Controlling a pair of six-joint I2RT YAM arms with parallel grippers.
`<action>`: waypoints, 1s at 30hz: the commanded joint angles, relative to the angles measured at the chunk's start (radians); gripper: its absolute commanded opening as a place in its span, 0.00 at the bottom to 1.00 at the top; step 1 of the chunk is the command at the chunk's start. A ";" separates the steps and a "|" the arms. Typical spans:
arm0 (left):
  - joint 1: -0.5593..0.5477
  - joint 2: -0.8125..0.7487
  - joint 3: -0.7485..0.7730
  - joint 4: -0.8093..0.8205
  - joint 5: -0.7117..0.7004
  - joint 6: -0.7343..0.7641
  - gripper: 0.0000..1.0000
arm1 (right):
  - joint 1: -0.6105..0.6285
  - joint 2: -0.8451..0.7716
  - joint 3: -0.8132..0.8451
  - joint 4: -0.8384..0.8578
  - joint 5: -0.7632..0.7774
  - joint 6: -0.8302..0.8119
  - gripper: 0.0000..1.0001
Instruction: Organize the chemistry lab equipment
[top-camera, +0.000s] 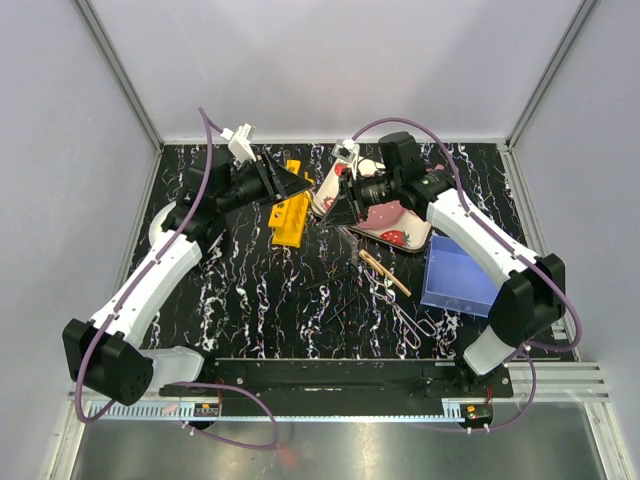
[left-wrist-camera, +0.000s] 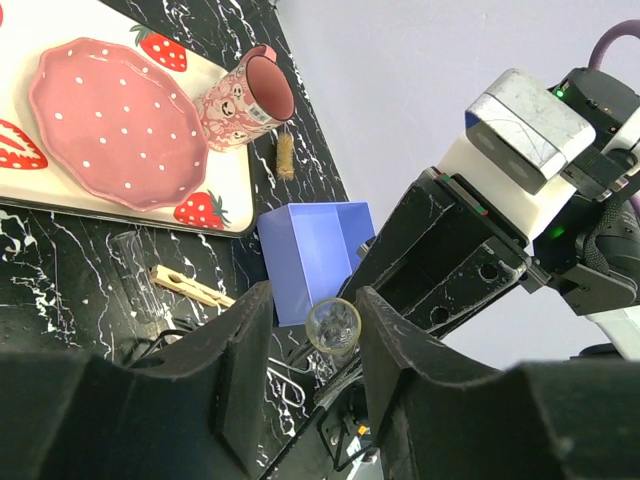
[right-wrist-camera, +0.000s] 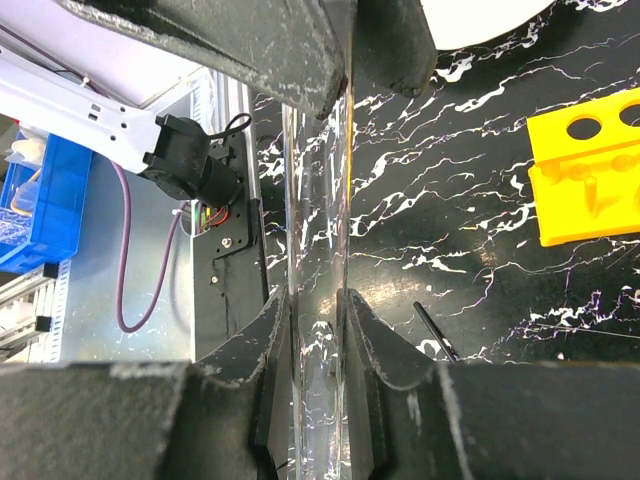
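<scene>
Pinching a glass tube (right-wrist-camera: 318, 200) mid-frame is the right gripper (right-wrist-camera: 315, 305); both wrist views show the left gripper (left-wrist-camera: 313, 298) gaping around its end.

The top view looks down from behind over the whole table (top-camera: 250, 290). Wrist views sit close behind the left gripper (left-wrist-camera: 315, 335) and right gripper (right-wrist-camera: 315, 315), sharing the glass tube (right-wrist-camera: 318, 200).

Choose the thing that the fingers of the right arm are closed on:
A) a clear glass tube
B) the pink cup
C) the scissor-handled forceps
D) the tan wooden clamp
A: in the right wrist view, a clear glass tube runs straight between the right arm's fingers, which press on it from both sides.
</scene>
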 joint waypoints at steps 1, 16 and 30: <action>-0.015 -0.019 0.016 0.024 -0.040 0.041 0.40 | 0.007 0.005 0.000 0.049 -0.038 0.011 0.08; -0.024 -0.014 0.073 -0.076 -0.099 0.116 0.15 | 0.003 -0.018 0.005 0.016 0.038 -0.056 0.68; 0.088 0.231 0.433 -0.325 -0.369 0.383 0.15 | -0.304 -0.264 -0.139 -0.058 0.042 -0.231 1.00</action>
